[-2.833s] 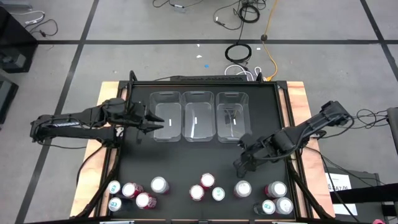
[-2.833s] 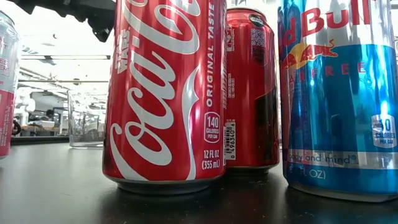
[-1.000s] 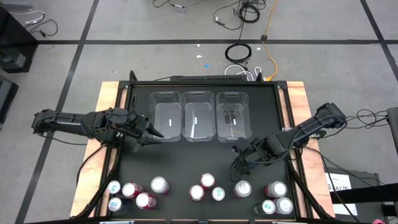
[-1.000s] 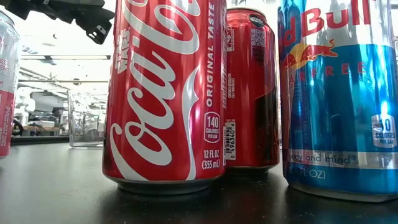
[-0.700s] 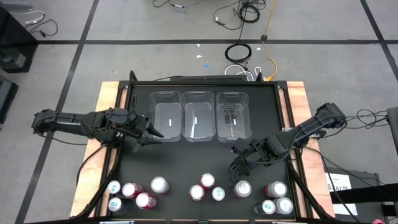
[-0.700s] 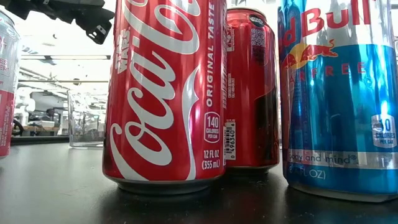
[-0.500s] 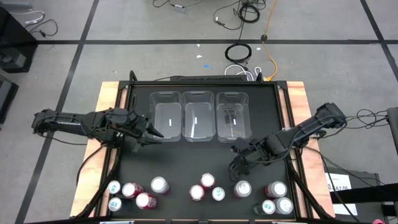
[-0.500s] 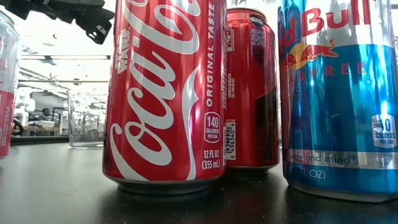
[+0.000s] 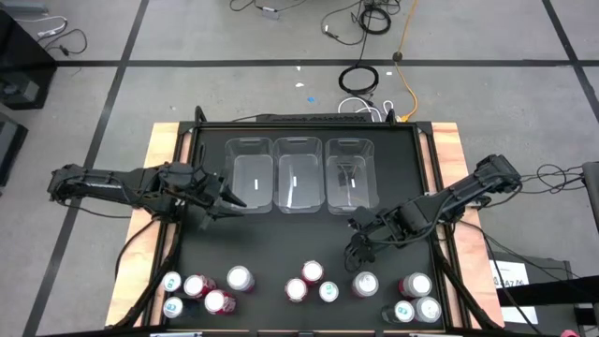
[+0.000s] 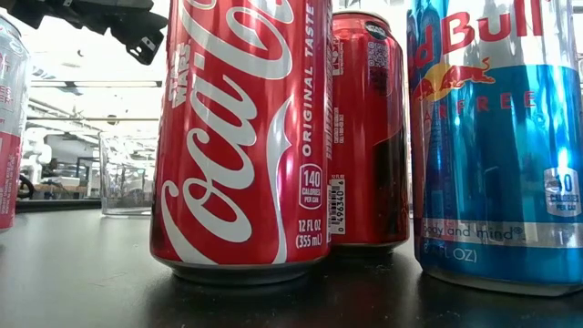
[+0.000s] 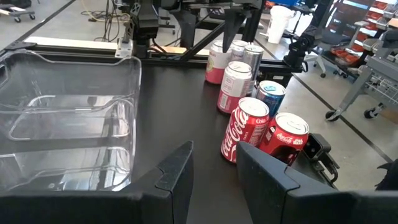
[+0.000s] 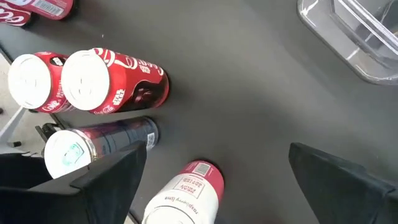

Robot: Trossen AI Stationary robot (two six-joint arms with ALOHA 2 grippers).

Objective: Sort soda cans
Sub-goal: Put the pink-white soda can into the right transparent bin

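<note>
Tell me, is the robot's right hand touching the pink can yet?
Apart. The right wrist view shows the right hand open, its fingers wide of the pink can.

My left arm reaches in from the left side of the table, stretched out nearly flat, with the wrist turned toward the middle. My left gripper [image 9: 227,199] hangs above the table's left half, its two dark fingers [image 11: 176,171] parted with a narrow gap between them and nothing held. My right arm comes in from the right edge, bent at the elbow and sloping down toward the front centre. My right gripper [image 9: 354,245] is low over the table, fingers [image 12: 106,180] spread wide apart and empty.
</note>
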